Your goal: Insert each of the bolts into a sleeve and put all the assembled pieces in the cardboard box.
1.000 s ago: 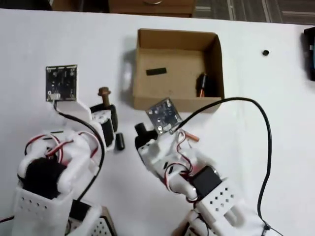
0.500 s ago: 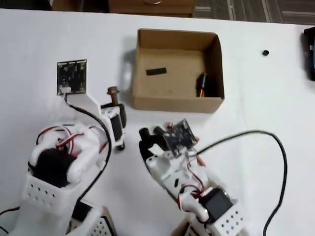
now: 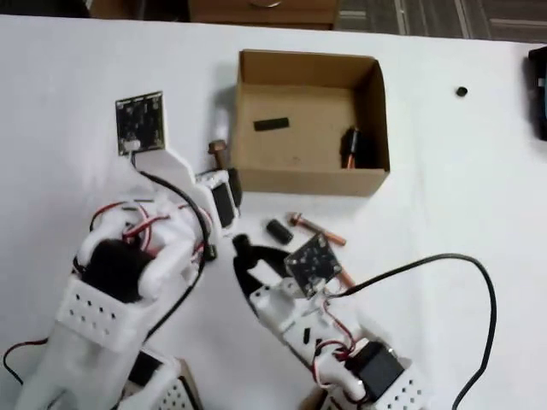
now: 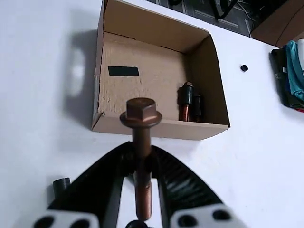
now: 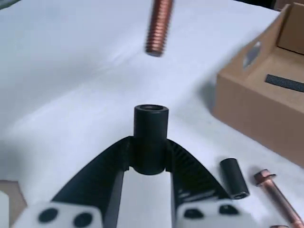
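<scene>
My left gripper (image 3: 220,171) is shut on a copper bolt (image 4: 141,142), head up, just off the cardboard box's (image 3: 295,180) near left corner. In the right wrist view that bolt's threaded end (image 5: 159,26) hangs above and beyond the black sleeve (image 5: 150,137), which my right gripper (image 5: 150,159) holds upright. In the high view the right gripper (image 3: 244,252) sits below and right of the left one. A loose sleeve (image 3: 278,231) and a loose bolt (image 3: 316,229) lie on the table in front of the box. An assembled bolt and sleeve (image 3: 350,147) lies inside the box.
Another black sleeve (image 4: 61,184) stands on the table by the left arm. A small black part (image 3: 461,90) lies far right of the box, and a dark object (image 3: 538,85) sits at the table's right edge. A black label (image 3: 271,125) marks the box floor.
The left arm carried its bolt right, toward the box corner. The right arm drew back from the box with its sleeve, uncovering the loose sleeve and bolt.
</scene>
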Controlling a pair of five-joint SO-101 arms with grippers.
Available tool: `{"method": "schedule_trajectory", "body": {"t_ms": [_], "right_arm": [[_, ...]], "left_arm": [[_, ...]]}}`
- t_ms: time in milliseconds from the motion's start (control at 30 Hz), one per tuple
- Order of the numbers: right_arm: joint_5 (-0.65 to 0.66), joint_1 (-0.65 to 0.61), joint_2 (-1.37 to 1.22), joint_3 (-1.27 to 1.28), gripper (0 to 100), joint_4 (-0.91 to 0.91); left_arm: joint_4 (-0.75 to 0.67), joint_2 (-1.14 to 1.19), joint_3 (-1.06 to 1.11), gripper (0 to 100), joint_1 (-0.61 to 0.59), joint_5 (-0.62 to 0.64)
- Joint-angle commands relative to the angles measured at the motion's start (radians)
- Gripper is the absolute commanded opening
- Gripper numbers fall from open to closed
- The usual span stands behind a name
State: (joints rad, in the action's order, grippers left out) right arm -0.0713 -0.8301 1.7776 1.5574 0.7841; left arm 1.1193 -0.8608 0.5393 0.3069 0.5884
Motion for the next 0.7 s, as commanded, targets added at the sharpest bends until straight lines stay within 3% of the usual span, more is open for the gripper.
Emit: {"method": "schedule_trajectory", "body": {"t_ms": [0,267,667], "right_arm": [[-0.002,-0.007,0.021,-0.008,2.0,-0.038],[0.0,0.084,0.021,-0.011,2.0,-0.061],[-0.002,0.084,0.021,-0.011,2.0,-0.094]], "left_arm": [[-0.026,0.005,-0.005,2,0.011,0.006],[-0.029,0.003,0.036,2,0.011,0.003],[-0.086,0.005,0.045,2,0.071,0.003]]}}
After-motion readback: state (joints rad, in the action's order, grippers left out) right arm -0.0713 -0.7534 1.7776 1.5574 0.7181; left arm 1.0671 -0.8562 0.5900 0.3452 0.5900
